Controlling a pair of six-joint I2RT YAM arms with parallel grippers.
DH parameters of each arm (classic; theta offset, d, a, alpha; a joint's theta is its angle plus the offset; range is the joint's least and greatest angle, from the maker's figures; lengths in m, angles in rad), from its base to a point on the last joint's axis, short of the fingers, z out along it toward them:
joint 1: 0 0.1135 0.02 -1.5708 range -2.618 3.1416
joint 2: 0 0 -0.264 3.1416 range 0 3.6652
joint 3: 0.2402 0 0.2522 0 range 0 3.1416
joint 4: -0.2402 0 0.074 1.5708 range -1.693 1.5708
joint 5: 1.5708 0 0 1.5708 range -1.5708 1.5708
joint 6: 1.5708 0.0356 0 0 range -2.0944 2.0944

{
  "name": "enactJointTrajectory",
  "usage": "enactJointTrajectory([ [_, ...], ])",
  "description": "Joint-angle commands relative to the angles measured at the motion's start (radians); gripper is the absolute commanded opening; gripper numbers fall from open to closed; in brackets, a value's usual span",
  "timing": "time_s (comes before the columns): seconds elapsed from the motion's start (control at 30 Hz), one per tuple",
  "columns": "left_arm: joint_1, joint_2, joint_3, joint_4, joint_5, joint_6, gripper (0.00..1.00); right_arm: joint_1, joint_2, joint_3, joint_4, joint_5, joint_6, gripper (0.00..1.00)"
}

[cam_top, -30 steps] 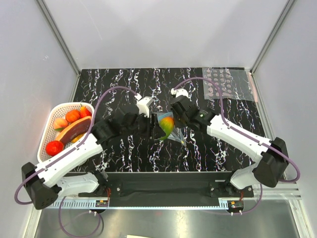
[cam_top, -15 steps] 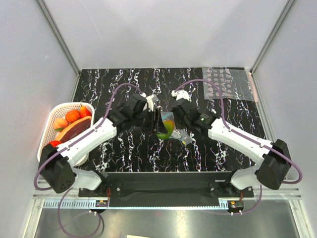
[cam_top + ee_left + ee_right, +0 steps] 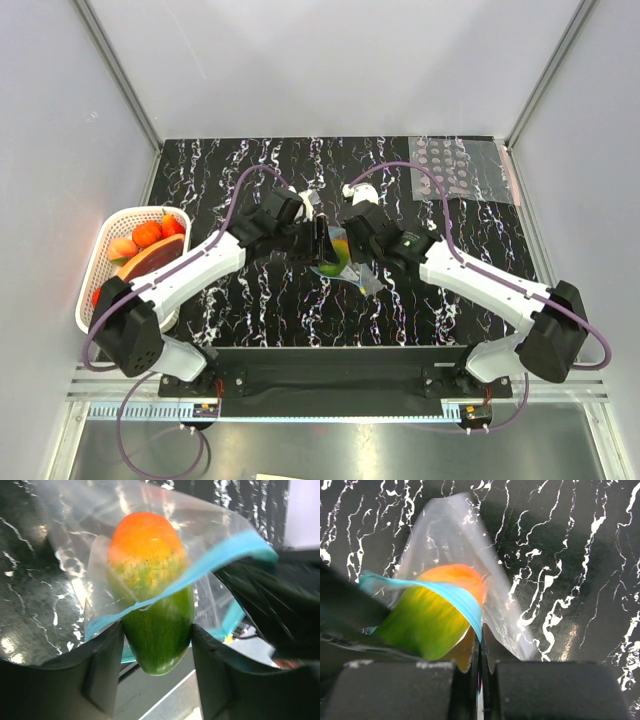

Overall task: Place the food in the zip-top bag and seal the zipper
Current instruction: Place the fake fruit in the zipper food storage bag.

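Observation:
The green and orange fruit (image 3: 150, 590) is pinched at its green end between the fingers of my left gripper (image 3: 157, 652). Its orange end is inside the mouth of the clear zip-top bag (image 3: 65, 540). The light blue zipper (image 3: 220, 555) crosses over the fruit's middle. My right gripper (image 3: 481, 645) is shut on the zipper strip (image 3: 455, 597) and holds the bag (image 3: 455, 535) up, with the fruit (image 3: 430, 615) to its left. In the top view both grippers meet at the fruit (image 3: 337, 250) at mid-table. The orange fruit (image 3: 147, 233) and peach-pink fruit (image 3: 123, 247) lie in the basket.
A white basket (image 3: 98, 262) at the left edge also holds a red-brown slice with a lighter rim and a red tomato, mostly hidden by my left arm. A clear sheet with grey dots (image 3: 460, 170) lies at the back right.
My left arm has moved down, bringing the fruit to the bag mouth and partly inside it. The right gripper has kept its hold on the bag edge, shifting slightly.

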Motion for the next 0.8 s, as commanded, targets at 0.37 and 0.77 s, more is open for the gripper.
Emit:
enactJointTrajectory([
  [0.37, 0.018, -0.151, 0.041, -0.039, -0.008, 0.050, 0.94, 0.013, -0.018, 0.015, 0.010, -0.025, 0.035, 0.00],
  [0.77, 0.105, -0.446, -0.120, -0.179, -0.331, 0.127, 0.90, -0.013, 0.000, 0.078, -0.039, -0.053, 0.116, 0.00],
])
